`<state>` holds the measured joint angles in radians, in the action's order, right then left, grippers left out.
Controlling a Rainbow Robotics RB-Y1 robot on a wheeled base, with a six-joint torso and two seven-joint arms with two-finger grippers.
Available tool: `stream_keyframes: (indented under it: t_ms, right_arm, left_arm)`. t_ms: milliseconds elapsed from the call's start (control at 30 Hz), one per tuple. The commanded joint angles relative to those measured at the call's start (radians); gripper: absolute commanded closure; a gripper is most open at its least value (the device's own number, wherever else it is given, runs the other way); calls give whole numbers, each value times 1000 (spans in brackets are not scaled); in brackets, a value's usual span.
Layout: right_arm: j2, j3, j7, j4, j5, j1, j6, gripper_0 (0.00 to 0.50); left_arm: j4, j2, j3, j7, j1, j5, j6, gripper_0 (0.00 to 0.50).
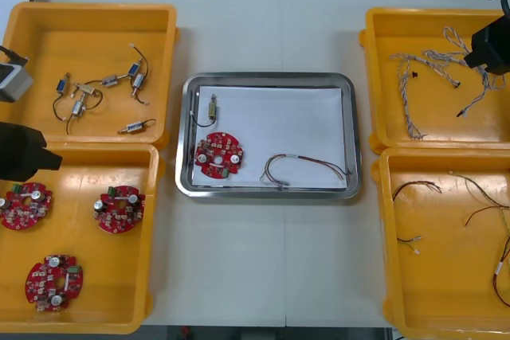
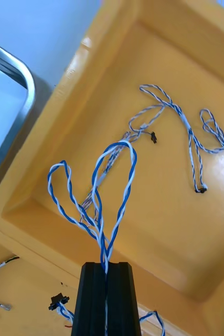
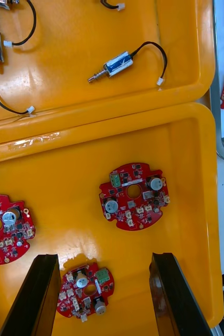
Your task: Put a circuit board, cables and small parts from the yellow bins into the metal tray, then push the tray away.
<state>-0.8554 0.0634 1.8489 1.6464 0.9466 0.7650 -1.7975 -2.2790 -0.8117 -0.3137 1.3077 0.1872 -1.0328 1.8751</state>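
— Left bins?
— The far left yellow bin (image 1: 48,45) holds small metal parts (image 1: 137,79). The near left bin (image 1: 103,296) holds three circuit boards (image 1: 119,209); the left tool (image 3: 104,258) hangs over them, fingers apart.
— And the metal tray (image 1: 189,133)?
— Centre of the desk (image 1: 263,276), white inside: one board (image 1: 219,155), one small part (image 1: 213,106), one red and yellow cable (image 1: 299,157).
— Right side?
— The right tool (image 2: 106,266) is clamped on a twisted blue and white cable (image 2: 105,251) above the far right bin (image 2: 164,247). The near right bin (image 1: 446,276) holds thin cables (image 1: 414,189).
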Motion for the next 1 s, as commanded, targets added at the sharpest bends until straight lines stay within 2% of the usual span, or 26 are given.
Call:
stream_keyframes:
  t_ms: [33, 167, 367, 467, 667, 767, 1000]
  right_arm:
    - [-47, -56, 53, 85, 14, -3, -3, 500]
    - [-40, -86, 59, 128, 24, -3, -3, 500]
    - [7, -93, 81, 153, 34, -4, -3, 500]
    - [30, -106, 95, 164, 28, -3, 1, 500]
    - [35, -183, 105, 211, -12, -3, 43, 500]
    - [53, -220, 115, 224, -29, -3, 70, 500]
    - [87, -260, 130, 237, -42, -4, 106, 500]
  left_arm:
    - [15, -46, -8, 110, 46, 20, -14, 0]
    - [52, -46, 5, 114, 86, 16, 4, 0]
    - [64, -46, 12, 114, 106, 28, 7, 0]
    - [107, -46, 41, 116, 152, 42, 7, 0]
    - [239, -46, 137, 116, 282, 131, 10, 0]
    - [320, -46, 191, 113, 354, 203, 9, 0]
    - [452, -34, 220, 119, 436, 250, 3, 0]
